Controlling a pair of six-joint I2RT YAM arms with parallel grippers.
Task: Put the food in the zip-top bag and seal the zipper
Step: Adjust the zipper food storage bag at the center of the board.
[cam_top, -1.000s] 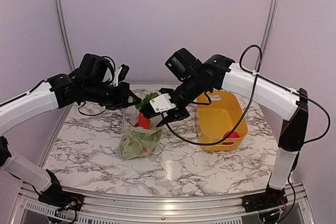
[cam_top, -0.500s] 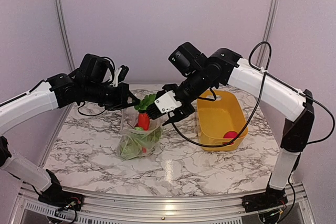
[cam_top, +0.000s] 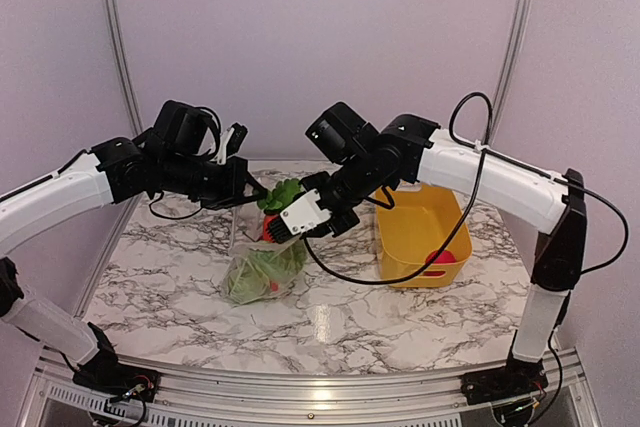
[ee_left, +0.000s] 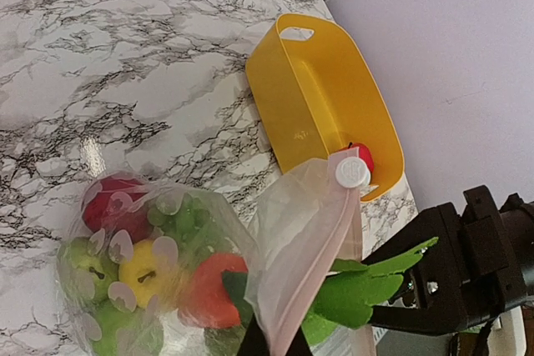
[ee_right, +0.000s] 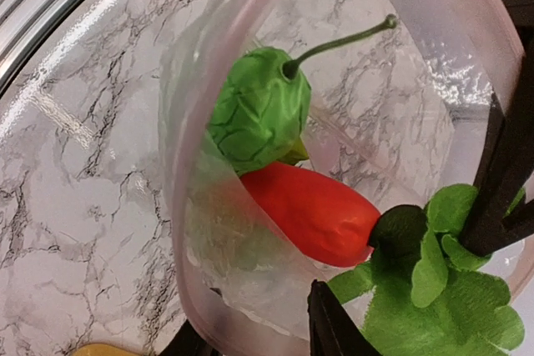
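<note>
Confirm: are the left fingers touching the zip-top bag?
Touching. Left wrist view: the left fingers pinch the zip-top bag at its mouth edge, with the plastic running straight between them and no gap.

Marble-patterned tabletop (cam_top: 400, 317), white with grey veining, glossy, with a pale light reflection near the front edge. Enclosed behind by plain lilac wall panels (cam_top: 300, 37), joined by two slim aluminium posts (cam_top: 115, 37). Edged in front by an aluminium rail (cam_top: 300, 388).
</note>
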